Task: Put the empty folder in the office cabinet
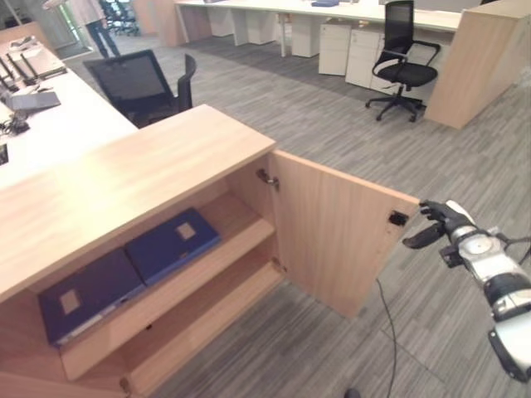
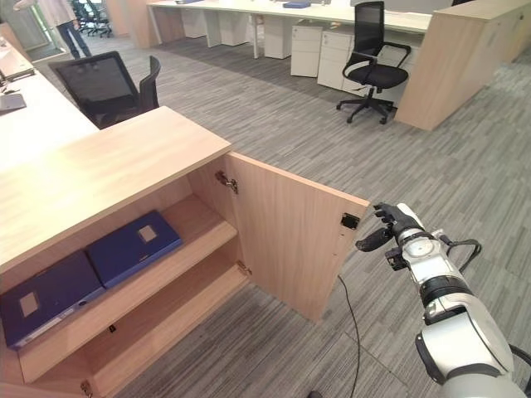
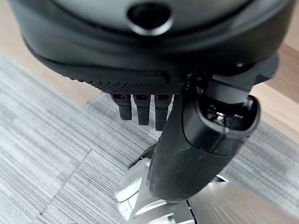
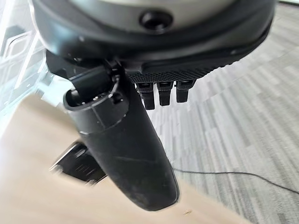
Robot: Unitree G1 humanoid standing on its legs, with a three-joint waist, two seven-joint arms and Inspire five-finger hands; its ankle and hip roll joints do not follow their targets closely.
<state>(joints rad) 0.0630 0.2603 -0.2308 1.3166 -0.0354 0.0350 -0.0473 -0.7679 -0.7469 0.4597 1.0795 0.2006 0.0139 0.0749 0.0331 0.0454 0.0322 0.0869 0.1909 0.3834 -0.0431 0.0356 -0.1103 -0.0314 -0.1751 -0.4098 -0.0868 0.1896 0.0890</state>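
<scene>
The wooden office cabinet (image 1: 124, 178) stands with its door (image 1: 332, 232) swung wide. Two blue folders lie flat on its upper shelf, one (image 1: 170, 243) nearer the door and one (image 1: 87, 294) further left. My right hand (image 1: 444, 220) hovers just off the door's free edge beside the black latch plate (image 1: 398, 219), fingers relaxed and thumb out, holding nothing. I cannot tell if it touches the door. In its wrist view the thumb (image 4: 121, 154) lies over the door's wood, close to the latch plate (image 4: 77, 163). My left hand (image 3: 196, 140) hangs over the carpet with straight fingers, empty.
A black office chair (image 1: 141, 83) stands behind the cabinet beside a white desk (image 1: 50, 124). Another chair (image 1: 402, 62) sits by white drawer units (image 1: 348, 50) and a wooden partition (image 1: 477, 62). A person (image 1: 91, 21) stands far back. Grey carpet (image 1: 274, 348) spreads before the cabinet.
</scene>
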